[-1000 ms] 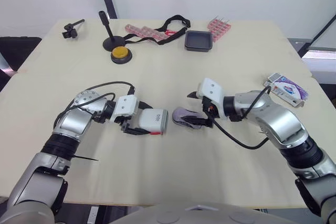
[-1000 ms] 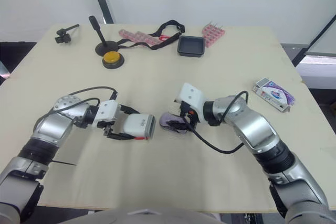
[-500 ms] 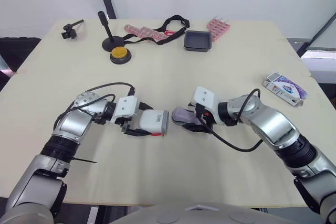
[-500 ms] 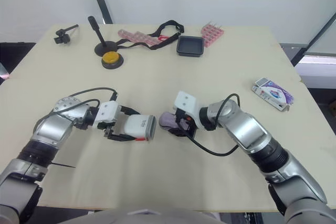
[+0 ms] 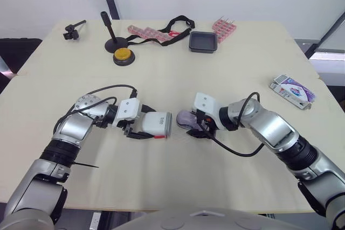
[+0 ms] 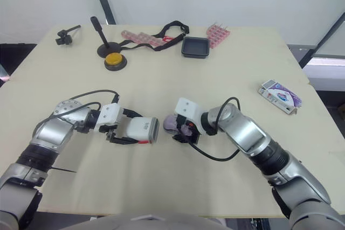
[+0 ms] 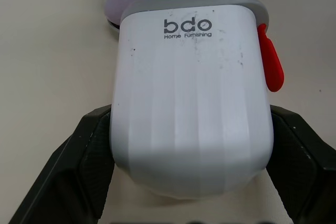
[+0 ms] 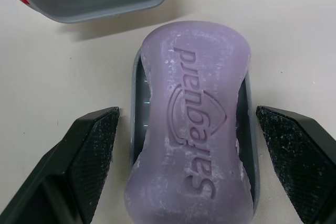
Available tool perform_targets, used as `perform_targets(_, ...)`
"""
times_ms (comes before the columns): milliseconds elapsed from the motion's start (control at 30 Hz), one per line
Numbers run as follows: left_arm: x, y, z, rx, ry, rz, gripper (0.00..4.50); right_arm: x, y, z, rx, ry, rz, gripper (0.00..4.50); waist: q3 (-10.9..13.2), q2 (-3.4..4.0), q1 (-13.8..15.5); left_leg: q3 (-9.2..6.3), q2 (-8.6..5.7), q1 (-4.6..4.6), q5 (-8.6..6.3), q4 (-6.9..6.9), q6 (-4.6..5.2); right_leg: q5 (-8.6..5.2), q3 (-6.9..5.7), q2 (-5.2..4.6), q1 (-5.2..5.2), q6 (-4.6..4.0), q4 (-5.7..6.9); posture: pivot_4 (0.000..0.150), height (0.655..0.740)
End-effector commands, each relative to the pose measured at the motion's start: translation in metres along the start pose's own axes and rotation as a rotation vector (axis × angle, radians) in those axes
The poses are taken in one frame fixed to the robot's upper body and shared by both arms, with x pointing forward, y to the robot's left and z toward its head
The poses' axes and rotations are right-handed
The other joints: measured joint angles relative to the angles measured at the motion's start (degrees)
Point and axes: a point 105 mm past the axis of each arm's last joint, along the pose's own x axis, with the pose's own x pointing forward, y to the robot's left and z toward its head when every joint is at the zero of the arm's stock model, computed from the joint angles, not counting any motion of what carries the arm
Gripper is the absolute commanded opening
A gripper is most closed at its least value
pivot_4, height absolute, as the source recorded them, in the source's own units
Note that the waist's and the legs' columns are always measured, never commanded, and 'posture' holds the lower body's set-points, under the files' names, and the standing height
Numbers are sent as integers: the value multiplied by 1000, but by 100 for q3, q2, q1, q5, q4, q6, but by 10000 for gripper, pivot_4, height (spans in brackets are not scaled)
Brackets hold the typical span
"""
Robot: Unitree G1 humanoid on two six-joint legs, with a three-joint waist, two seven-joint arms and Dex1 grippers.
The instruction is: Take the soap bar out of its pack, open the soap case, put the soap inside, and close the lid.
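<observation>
Beige table (image 5: 172,74). Left gripper (image 5: 148,126) clamps the white case lid (image 7: 191,103). Right gripper (image 5: 195,126), fingers spread, straddles purple soap (image 8: 191,114) on grey case base (image 8: 137,98), just beside the lid.

Far left: small black clamp (image 5: 73,29), black stand (image 5: 110,33), yellow button (image 5: 123,55). Far centre: pink blister strips (image 5: 146,32) crossed by black strap (image 5: 175,24). Right of these: square black tray (image 5: 204,41), pink rack (image 5: 225,27) just beside.

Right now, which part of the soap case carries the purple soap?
The flat grey tray by the right gripper, not the white cover in the left gripper.
</observation>
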Motion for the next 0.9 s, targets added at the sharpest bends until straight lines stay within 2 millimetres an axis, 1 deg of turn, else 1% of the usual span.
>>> perform_targets(33, -9, 6, 4, 19, 5, 31, 34636, 0, -2, -4, -5, 29, -23, 45000, 0, 0, -1, 0, 0, 0, 0, 0, 0, 0, 0, 0, 0, 0, 1, 1500, 7291)
perform_targets(100, -9, 5, 3, 18, 7, 30, 34636, 2, -1, -6, 8, 32, -24, 45000, 0, 0, 0, 0, 0, 2, 1, 0, -2, 0, 0, 0, 0, 0, 3, 1500, 7291)
perform_targets(200, -9, 6, 3, 17, 10, 31, 34636, 2, -2, -5, 15, 31, -30, 37013, -1, -1, 0, 0, 0, 6, 2, 0, -4, 0, 1, 0, 0, 0, 6, 1500, 7291)
perform_targets(300, -9, 6, 2, 17, 16, 32, 34636, 2, -1, -6, 24, 34, -29, 27203, -3, -5, -3, 0, 0, 7, 3, 0, -4, 0, 1, 0, 0, 0, 7, 1500, 7291)
perform_targets(333, -10, 6, 2, 17, 17, 32, 34636, 2, -1, -6, 25, 34, -29, 25394, -3, -5, -7, 0, 0, 9, 3, -1, -4, 0, 2, 0, 2, 0, 7, 1500, 7291)
perform_targets(500, -9, 8, 2, 18, 18, 34, 34636, -3, -1, -6, 2, 32, -14, 25306, -3, -5, 0, 0, 0, 10, 4, 0, -6, 0, 2, 0, 2, 0, 10, 1500, 7291)
perform_targets(667, -4, 9, 1, 18, 15, 28, 34636, -27, -1, 3, -96, 2, 45, 25306, -2, -4, 50, 0, -1, 7, 4, 1, -5, 0, 0, -1, 2, 0, 6, 1500, 7291)
perform_targets(767, 1, 10, 2, 20, 8, 26, 34636, -41, -3, 5, -160, 22, 68, 25306, -1, -3, 48, 0, 0, 3, 4, 0, -5, 0, 0, -1, 2, 0, 5, 1500, 7291)
perform_targets(900, 8, 14, 7, 19, -21, 36, 34636, -49, -4, 5, -200, 43, 82, 25306, -1, -2, 7, 0, 2, 4, 5, 1, -3, 0, 1, 0, 1, -1, 9, 1500, 7291)
